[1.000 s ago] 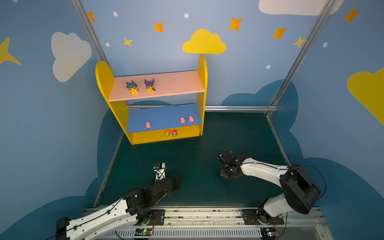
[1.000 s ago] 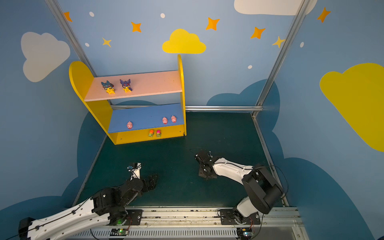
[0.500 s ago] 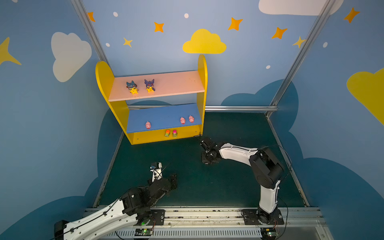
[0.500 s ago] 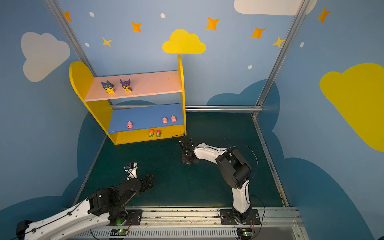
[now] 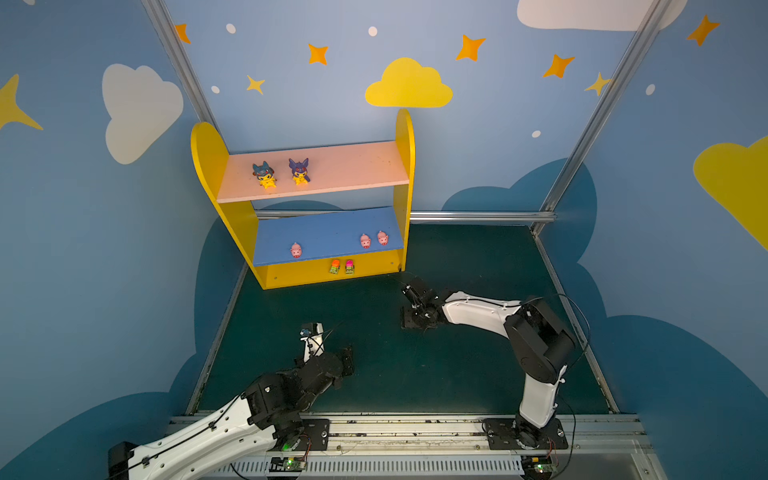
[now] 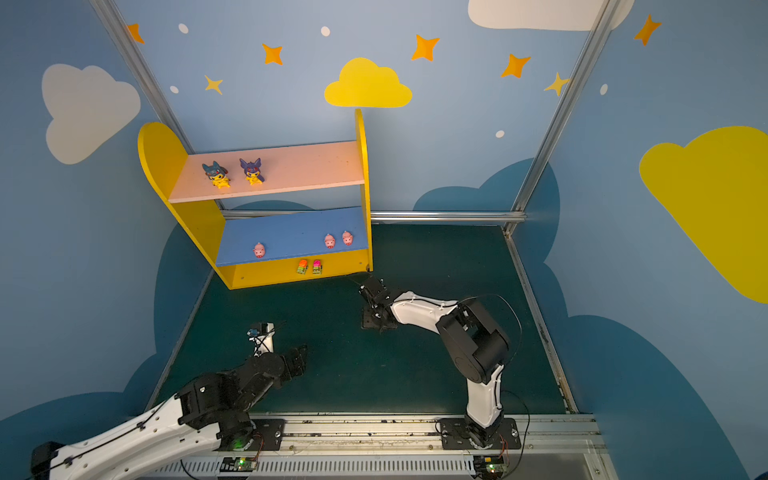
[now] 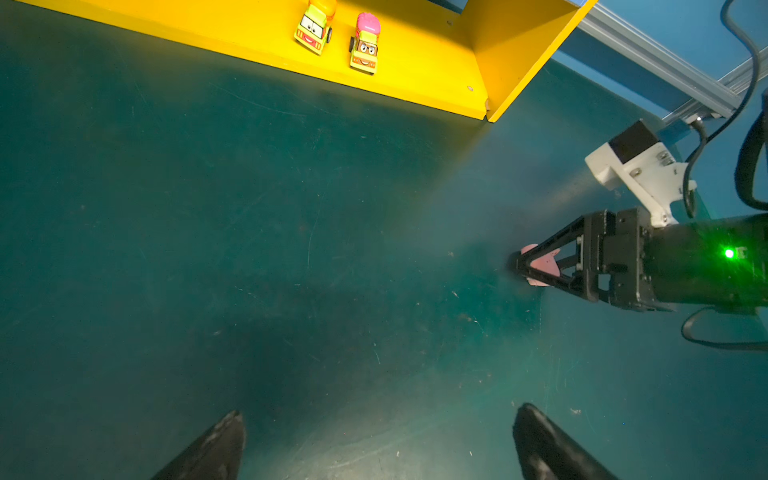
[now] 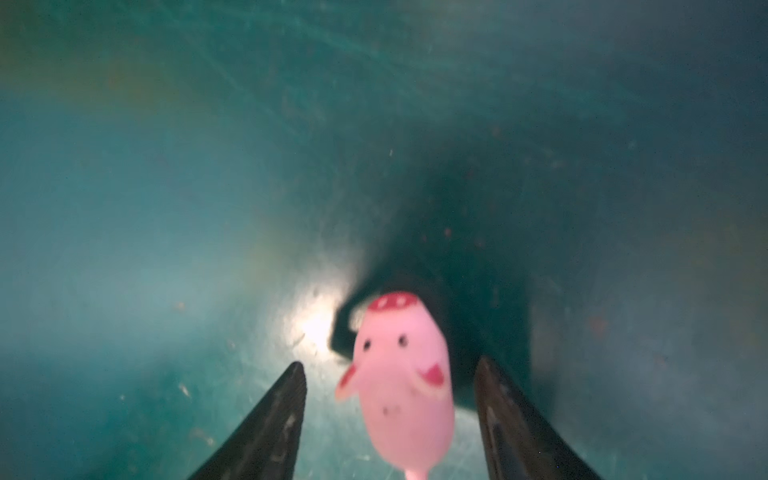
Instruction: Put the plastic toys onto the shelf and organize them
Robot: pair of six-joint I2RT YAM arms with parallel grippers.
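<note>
The shelf (image 5: 405, 174) stands at the back left. Two hooded yellow figurines (image 5: 264, 174) (image 5: 299, 170) sit on its pink board, three pink pigs (image 5: 296, 250) (image 5: 365, 241) (image 5: 382, 237) on the blue board, and two cars (image 5: 335, 266) (image 5: 349, 266) on the yellow base. My right gripper (image 5: 411, 320) points down at the mat near the shelf's right front corner. It is open around another pink pig (image 8: 401, 374), with a gap on each side. That pig is hidden in both top views. My left gripper (image 5: 348, 361) hangs open and empty over the mat at front left.
The green mat (image 5: 457, 374) is walled in by blue panels with metal posts. A rail (image 5: 478, 216) runs along the back. The shelf's right side panel (image 7: 523, 50) stands close to the right gripper (image 7: 523, 266).
The right arm has swung left toward the shelf's right front corner, and its jaws have opened. The left arm has drawn back slightly.
</note>
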